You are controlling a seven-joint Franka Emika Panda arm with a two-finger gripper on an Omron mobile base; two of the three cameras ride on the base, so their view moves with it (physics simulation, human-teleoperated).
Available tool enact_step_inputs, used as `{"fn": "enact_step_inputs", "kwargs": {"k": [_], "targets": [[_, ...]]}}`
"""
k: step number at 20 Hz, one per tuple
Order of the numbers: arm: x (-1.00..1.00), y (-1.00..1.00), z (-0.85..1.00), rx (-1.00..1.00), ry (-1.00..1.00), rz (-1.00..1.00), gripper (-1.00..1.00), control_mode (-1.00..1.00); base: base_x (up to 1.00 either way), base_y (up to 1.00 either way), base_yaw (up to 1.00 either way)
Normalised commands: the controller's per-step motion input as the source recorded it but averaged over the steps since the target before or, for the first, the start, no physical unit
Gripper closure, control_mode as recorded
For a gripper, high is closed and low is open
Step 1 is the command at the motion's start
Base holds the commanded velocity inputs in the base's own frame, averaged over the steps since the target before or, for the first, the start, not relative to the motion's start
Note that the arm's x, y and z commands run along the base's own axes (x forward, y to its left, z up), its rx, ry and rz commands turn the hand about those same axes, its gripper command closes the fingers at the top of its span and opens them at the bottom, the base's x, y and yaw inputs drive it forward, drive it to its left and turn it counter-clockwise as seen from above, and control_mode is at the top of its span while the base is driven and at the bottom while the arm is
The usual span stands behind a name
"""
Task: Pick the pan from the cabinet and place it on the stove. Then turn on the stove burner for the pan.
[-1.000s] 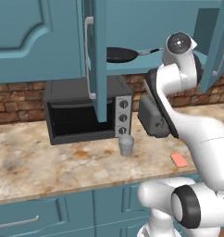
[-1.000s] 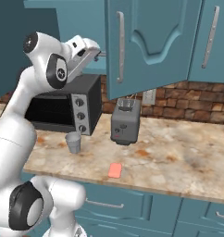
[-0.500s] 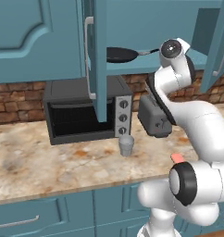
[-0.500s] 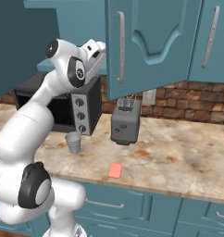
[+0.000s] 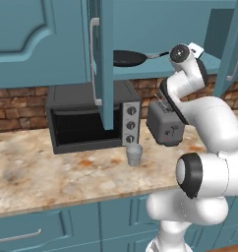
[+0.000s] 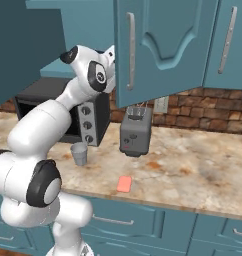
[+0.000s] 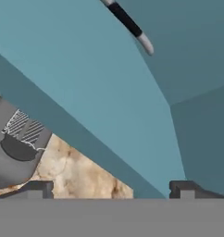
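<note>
The black pan (image 5: 128, 58) lies on the lower shelf of the open teal cabinet (image 5: 140, 73), its thin grey handle (image 5: 157, 54) pointing right. My gripper (image 5: 193, 49) is at the shelf's front edge, just right of the handle's end. In the hand view the gripper (image 7: 111, 190) is open with nothing between its fingertips (image 7: 36, 188), and the handle's tip (image 7: 132, 25) lies ahead on the teal shelf (image 7: 100, 92). From the right base view the gripper (image 6: 111, 54) sits partly behind the open door (image 6: 158, 50). The stove and its burner are out of view.
On the marble counter (image 5: 52, 172) stand a dark toaster oven (image 5: 91, 118), a grey toaster (image 5: 165, 123) and a small cup (image 5: 134, 154). A flat red piece (image 6: 124, 183) lies near the counter's front edge. Open cabinet doors (image 5: 104, 64) flank the shelf.
The arm's elbow and lower links have swung round, and the hand has shifted slightly closer to the shelf and the pan's handle. The jaws stay open.
</note>
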Motion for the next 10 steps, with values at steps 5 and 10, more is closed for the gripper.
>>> {"fn": "enact_step_inputs", "kwargs": {"k": [5,10], "targets": [[-0.13,-0.45,-0.01,-0.07,0.04,-0.22,-1.0,-1.0,0.0,0.0,0.0],[-0.37,-0.44,0.0,-0.06,0.01,-0.23,-1.0,-1.0,0.0,0.0,0.0]]}}
